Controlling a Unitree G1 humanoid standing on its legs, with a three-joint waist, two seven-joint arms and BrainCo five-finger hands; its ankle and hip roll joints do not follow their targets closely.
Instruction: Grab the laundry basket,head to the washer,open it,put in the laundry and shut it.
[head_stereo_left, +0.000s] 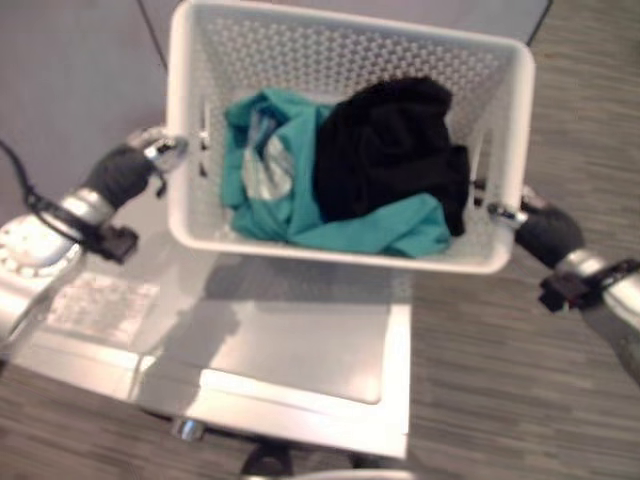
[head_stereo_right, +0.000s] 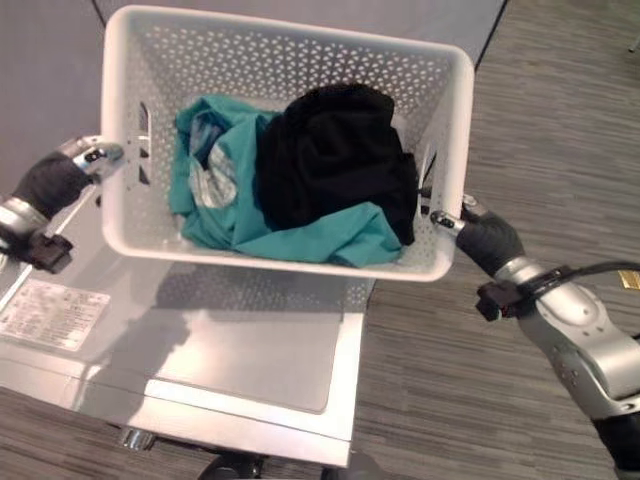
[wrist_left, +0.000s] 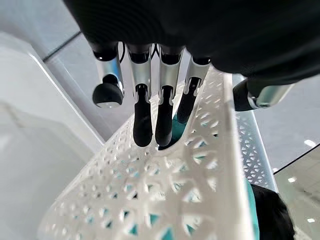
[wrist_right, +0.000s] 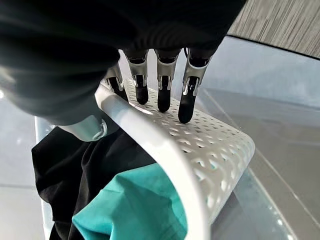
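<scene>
Grey plank flooring surrounds the washer (head_stereo_left: 300, 370), a silver front-loader with a flat top. Directly above that top hangs the laundry basket (head_stereo_right: 290, 45), white and perforated, carried clear of the washer, with a teal garment (head_stereo_left: 290, 200) and a black garment (head_stereo_left: 390, 150) heaped inside. The left hand (wrist_left: 150, 100) clamps one basket side, fingers on the outer wall and thumb over the rim; the right hand (wrist_right: 160, 85) grips the opposite side likewise. Opening the washer needs a free hand, so I judge a one-sided release could tip the basket and spill clothes.
</scene>
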